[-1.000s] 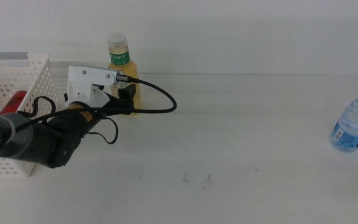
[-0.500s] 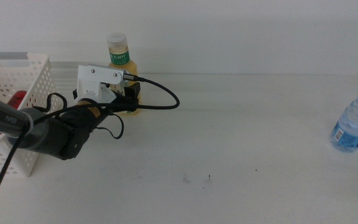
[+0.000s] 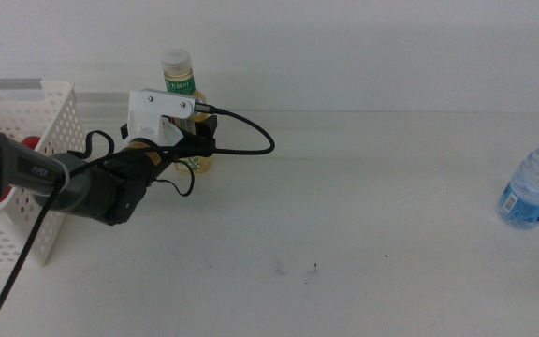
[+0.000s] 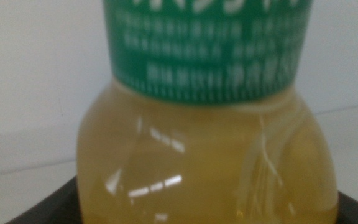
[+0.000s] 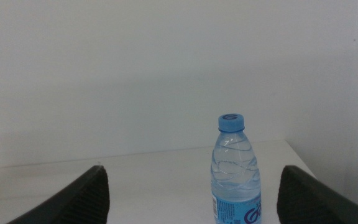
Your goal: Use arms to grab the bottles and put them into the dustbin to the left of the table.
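**White table, tea bottle lined up for the grab**

White tabletop [image 3: 372,206] under even light, plain pale wall behind. Far left: dustbin [image 3: 50,122] at the table's edge, with a red can [image 3: 28,144] showing through its holed wall.

Just beside the bin, reaching in from the left: left arm [image 3: 101,187], with the left gripper [image 3: 199,145] pressed up to the lower body of the tea bottle [image 3: 180,89]. Bottle upright, near the back of the table, cap and green label clear above the wrist casing. The claw has not clenched on it but merely flanks it.

For a clean step, judged from this: confirm a firm squeeze on the wide lower body, not the tapering shoulder. Lift straight up before swinging left. Clear the bin's rim fully, mind the looping black cable [image 3: 251,140], and release only once over the opening.

Centre front: a few dark specks [image 3: 279,270]. Far right: water bottle [image 3: 534,183], upright, well apart from everything else.

Shown only by the left wrist view: amber liquid and the label's lower edge filling the frame, proof of a very close, centred approach. Shown only by the right wrist view: right gripper [image 5: 192,169], absent from the middle view, spread wide, empty, and aimed at the blue-capped bottle, which stands apart from it.
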